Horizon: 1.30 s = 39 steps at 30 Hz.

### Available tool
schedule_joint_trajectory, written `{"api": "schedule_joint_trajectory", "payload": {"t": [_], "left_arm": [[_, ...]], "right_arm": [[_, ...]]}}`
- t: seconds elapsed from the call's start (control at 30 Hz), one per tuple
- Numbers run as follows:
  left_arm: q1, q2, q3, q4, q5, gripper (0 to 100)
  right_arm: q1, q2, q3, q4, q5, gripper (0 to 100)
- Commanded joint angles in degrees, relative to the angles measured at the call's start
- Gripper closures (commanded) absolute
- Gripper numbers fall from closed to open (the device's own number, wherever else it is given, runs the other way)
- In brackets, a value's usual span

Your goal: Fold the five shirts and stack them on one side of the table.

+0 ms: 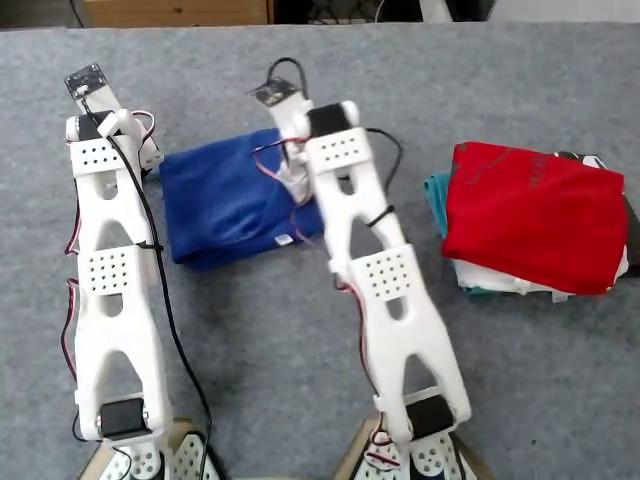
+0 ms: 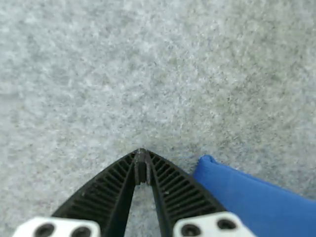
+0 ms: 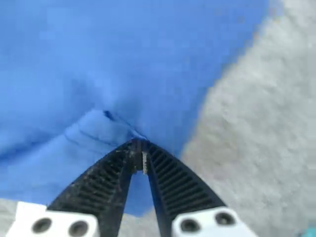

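Two white jointed arms reach over the grey felt table [image 1: 300, 380] in the high view, with one folded blue shirt [image 1: 225, 205] of soft cloth lying between them. The left gripper [image 1: 148, 152] sits just beside that blue shirt's edge, on the side away from the stack. The right gripper [image 1: 295, 185] is down on the blue shirt's opposite edge. Well apart from the blue shirt, past the right arm, one stack holds a folded red shirt [image 1: 530, 215] on top. A white shirt [image 1: 490, 278] lies under it, a teal shirt [image 1: 436, 195] peeks out at the near edge, and a dark shirt [image 1: 632, 225] shows at the far edge. That makes four in the stack as far as I can count, though the lower layers are mostly covered.

In the left wrist view, the left gripper [image 2: 142, 168] has its two black ribbed fingers pressed together over the bare table [image 2: 148, 74], holding nothing. One corner of the blue shirt [image 2: 247, 202] lies just beside them.

In the right wrist view, the right gripper [image 3: 139, 153] has its fingers closed on a puckered fold of the blue shirt [image 3: 123, 59], with the table [image 3: 266, 123] beside it.
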Motion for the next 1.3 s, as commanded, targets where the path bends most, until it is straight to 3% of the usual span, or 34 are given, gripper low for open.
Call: {"api": "schedule_joint_trajectory", "payload": {"t": [0.0,0.33,0.53,0.67,0.83,1.07,1.27], "left_arm": [[1.01,-2.46,-2.15,-1.05,0.26,97],[1.71,-2.46,-2.15,-0.79,0.26,97],[1.27,-2.46,-2.15,-0.62,0.18,97],[0.4,-2.46,-2.07,-0.7,0.18,97],[0.13,-2.46,-2.07,-0.88,0.18,97],[0.13,-2.46,-2.07,-0.88,0.18,97],[0.13,-2.46,-2.07,-0.88,0.18,97]], "right_arm": [[3.08,-9.27,6.9,0.53,-0.26,98.5],[2.55,-27.91,23.69,-0.35,0.09,98.5],[-6.42,-27.74,23.08,-15.91,3.43,98.5],[-7.65,-22.29,25.54,-23.74,2.99,98.5],[-7.56,-19.12,24.84,-17.41,3.16,98.5],[-7.3,-21.23,21.14,0.62,3.52,98.6],[-4.13,-33.27,43.03,0.53,5.71,98.6]]}}
